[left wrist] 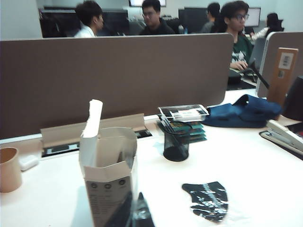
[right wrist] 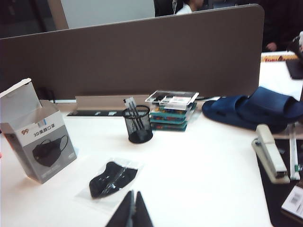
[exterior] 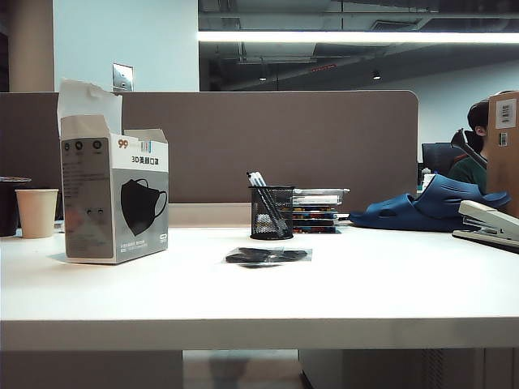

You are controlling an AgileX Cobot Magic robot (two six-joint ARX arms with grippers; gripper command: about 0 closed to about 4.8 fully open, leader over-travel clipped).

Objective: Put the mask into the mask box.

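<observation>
The mask box (exterior: 113, 194) stands upright on the left of the white table (exterior: 365, 284), top flaps open, with a black mask picture on its side. The mask (exterior: 268, 256), black in a clear wrapper, lies flat mid-table in front of the pen holder. Neither gripper shows in the exterior view. In the left wrist view my left gripper (left wrist: 135, 195) is shut and empty, its tips just beside the near corner of the mask box (left wrist: 108, 175), with the mask (left wrist: 207, 200) off to one side. My right gripper (right wrist: 134, 193) is shut and empty, well away from the mask (right wrist: 112, 178); the mask box (right wrist: 40, 142) stands farther off.
A black mesh pen holder (exterior: 272, 212) and a stack of flat cases (exterior: 318, 211) stand behind the mask. Blue slippers (exterior: 434, 207), a stapler (exterior: 489, 223) and a brown box (exterior: 503, 146) are at the right. A paper cup (exterior: 37, 212) stands at the far left. A partition wall backs the table.
</observation>
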